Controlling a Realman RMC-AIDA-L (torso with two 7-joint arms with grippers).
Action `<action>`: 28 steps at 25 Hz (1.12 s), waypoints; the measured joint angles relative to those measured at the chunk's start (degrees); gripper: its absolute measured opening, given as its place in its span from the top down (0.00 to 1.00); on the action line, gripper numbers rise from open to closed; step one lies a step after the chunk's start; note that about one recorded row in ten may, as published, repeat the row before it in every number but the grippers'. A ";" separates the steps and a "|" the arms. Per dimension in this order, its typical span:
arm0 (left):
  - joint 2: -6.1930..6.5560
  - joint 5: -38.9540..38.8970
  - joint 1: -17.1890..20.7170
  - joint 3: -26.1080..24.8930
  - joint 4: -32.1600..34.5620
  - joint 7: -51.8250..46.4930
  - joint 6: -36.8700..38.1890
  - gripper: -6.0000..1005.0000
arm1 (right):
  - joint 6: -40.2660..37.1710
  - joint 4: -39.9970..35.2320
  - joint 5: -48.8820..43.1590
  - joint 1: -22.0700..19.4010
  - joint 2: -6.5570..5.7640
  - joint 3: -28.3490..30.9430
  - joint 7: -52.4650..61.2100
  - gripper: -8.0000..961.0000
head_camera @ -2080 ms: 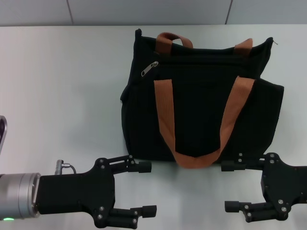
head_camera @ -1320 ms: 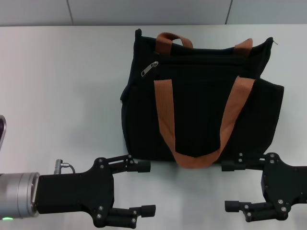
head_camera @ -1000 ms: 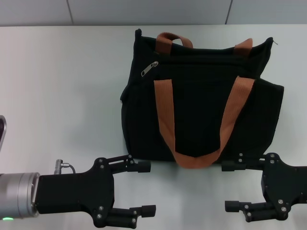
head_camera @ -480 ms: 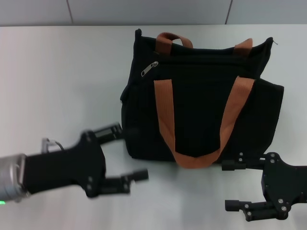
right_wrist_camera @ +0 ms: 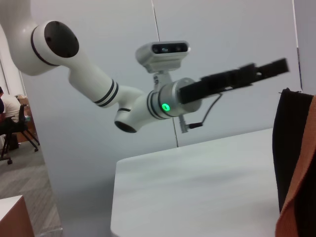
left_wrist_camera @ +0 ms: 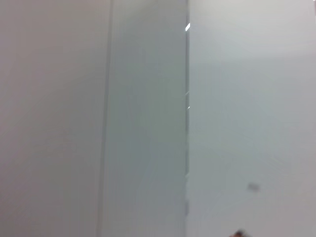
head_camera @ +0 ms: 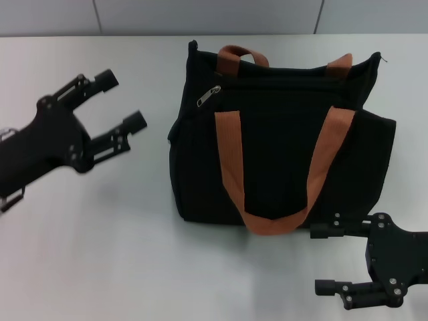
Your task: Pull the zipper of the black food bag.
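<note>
The black food bag [head_camera: 281,154] lies on the white table [head_camera: 100,241] with two orange-brown strap handles [head_camera: 231,160]. The zipper pull [head_camera: 208,95], a small silver tab, sits near the bag's top left corner. My left gripper [head_camera: 122,100] is open and empty, raised to the left of the bag, its fingers pointing toward the zipper corner with a gap between them and the bag. It also shows in the right wrist view [right_wrist_camera: 276,68]. My right gripper [head_camera: 321,259] is open and empty, just in front of the bag's front right corner. The left wrist view shows only wall.
The bag's edge and one strap show in the right wrist view [right_wrist_camera: 294,148]. A grey panelled wall [head_camera: 200,17] runs behind the table's far edge. The table stretches bare left of and in front of the bag.
My left arm has lifted from the table's front left and swung back to the left of the bag, near zipper level. The right gripper and the bag have not moved.
</note>
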 joint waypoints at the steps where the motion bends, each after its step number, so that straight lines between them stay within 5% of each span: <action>1: 0.22 0.10 -0.46 0.09 0.11 -0.33 -2.35 0.28 | -0.02 0.01 0.01 -0.01 0.00 0.00 0.00 0.20; 7: -0.20 2.19 -3.44 2.72 0.69 -0.88 -15.58 0.29 | -0.14 0.00 0.14 -0.03 -0.02 0.07 0.01 0.20; 13: -1.13 2.55 -4.82 10.04 2.44 -0.46 -16.36 0.30 | -0.16 0.00 0.17 -0.03 -0.01 0.17 0.27 0.20; 28: -1.48 2.47 -8.33 10.58 1.73 2.74 -21.11 0.33 | -0.27 0.00 0.35 -0.02 -0.01 0.18 0.48 0.20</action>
